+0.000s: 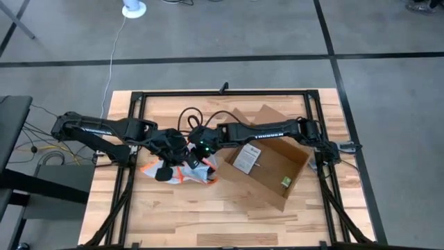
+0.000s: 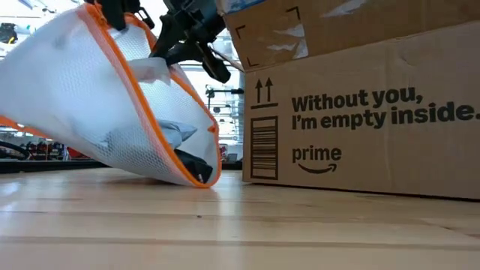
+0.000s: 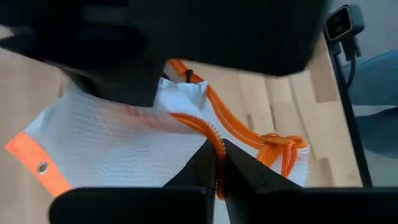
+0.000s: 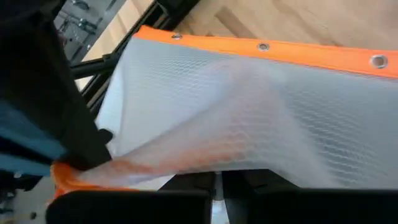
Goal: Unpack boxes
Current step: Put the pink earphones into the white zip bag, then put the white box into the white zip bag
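1. Brown corrugated cardboard shipping box (image 1: 267,163), flaps open, is found at about 3 o'clock from the table's centre in the high view. Black slogan print, up-arrows and a barcode are shown on its side wall in the low view, with blue-and-white tape on a raised flap. A white printed sheet (image 1: 244,159) and a small green-and-yellow item (image 1: 285,182) are seen inside it.

2. Clear mesh-textured pouch with orange edging, metal eyelets and an orange zip (image 2: 112,112) is held tilted just beside the box, at about 9 o'clock of it, with one corner resting on the wooden slatted table (image 2: 225,232). Pale and dark soft contents are seen slumped into the lower corner.

3. Left gripper (image 3: 219,163) is closed to a narrow pinch on the orange zip line of the pouch.

4. Right gripper (image 4: 217,180) is reached across from the box side and is closed on the pouch film near its orange edge.

5. Step in hand is judged to be the handling of the pouch taken out of the box. For a clean result, both pinches would best be kept on the stiff orange border rather than the slippery film, and the pouch lowered flat at 9 o'clock, well apart from the box.

6. Film is judged limp and crease-prone; cardboard rigid and matt.
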